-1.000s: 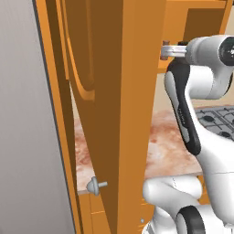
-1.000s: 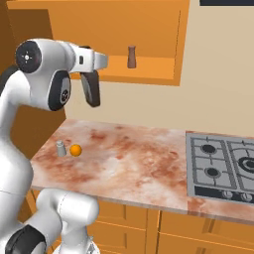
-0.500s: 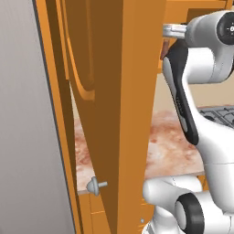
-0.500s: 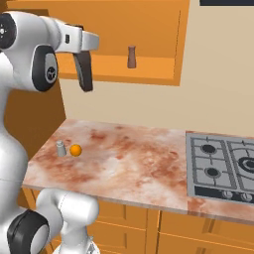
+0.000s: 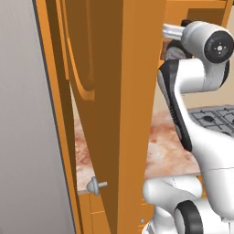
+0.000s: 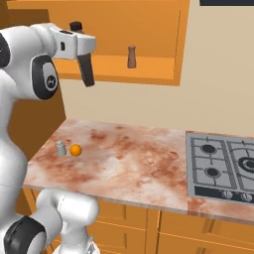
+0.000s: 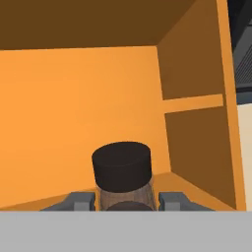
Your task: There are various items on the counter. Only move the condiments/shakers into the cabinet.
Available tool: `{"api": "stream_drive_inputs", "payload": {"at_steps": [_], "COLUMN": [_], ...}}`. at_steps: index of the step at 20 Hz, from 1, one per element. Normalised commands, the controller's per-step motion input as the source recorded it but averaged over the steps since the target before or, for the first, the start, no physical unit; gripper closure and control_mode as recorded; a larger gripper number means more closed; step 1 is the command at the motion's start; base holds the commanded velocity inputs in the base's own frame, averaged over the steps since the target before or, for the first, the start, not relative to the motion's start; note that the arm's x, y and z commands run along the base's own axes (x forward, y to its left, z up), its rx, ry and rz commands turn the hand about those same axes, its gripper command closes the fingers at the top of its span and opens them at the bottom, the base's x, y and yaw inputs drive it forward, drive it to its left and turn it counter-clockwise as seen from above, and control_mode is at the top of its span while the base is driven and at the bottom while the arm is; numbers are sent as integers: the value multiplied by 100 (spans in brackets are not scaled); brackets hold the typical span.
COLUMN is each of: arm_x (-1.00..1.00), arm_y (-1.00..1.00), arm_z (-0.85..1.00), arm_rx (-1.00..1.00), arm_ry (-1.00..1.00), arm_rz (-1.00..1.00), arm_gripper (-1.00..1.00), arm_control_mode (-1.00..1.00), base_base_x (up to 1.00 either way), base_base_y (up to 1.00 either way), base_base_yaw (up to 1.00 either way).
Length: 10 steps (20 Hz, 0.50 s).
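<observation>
In the hand view, a dark brown bottle (image 7: 122, 170) with a dark cap stands upright between my gripper's (image 7: 125, 203) fingertips (image 7: 81, 201), which are shut on it. It is held in front of the orange cabinet (image 7: 74, 98), facing the back wall. From the right base, the bottle's cap (image 6: 75, 26) shows just above my hand at the cabinet's left end. The small brown shaker (image 6: 131, 57) stands on the cabinet shelf (image 6: 154, 67), to the right of my hand. The marbled counter (image 6: 129, 158) lies below.
A small grey shaker-like item (image 6: 60, 148) and an orange (image 6: 75, 150) sit on the counter's left part. The grey gas hob (image 6: 223, 166) is at the right. The open cabinet door (image 5: 132, 91) hangs close to the left of my arm.
My arm has risen and swung a little left toward the cabinet's left end, carrying the bottle. The brown shaker on the shelf has not moved.
</observation>
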Motion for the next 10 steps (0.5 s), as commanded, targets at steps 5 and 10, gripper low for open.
{"api": "stream_drive_inputs", "payload": {"at_steps": [5, 10], "arm_x": [11, 38], "arm_y": [46, 29], "arm_z": [3, 1], "arm_rx": [0, 0], "arm_ry": [-1, 1], "arm_rz": [-13, -13], "arm_gripper": [100, 100], "arm_control_mode": [-100, -100], "base_base_x": [0, 0], "base_base_y": [0, 0], "base_base_yaw": [0, 0]}}
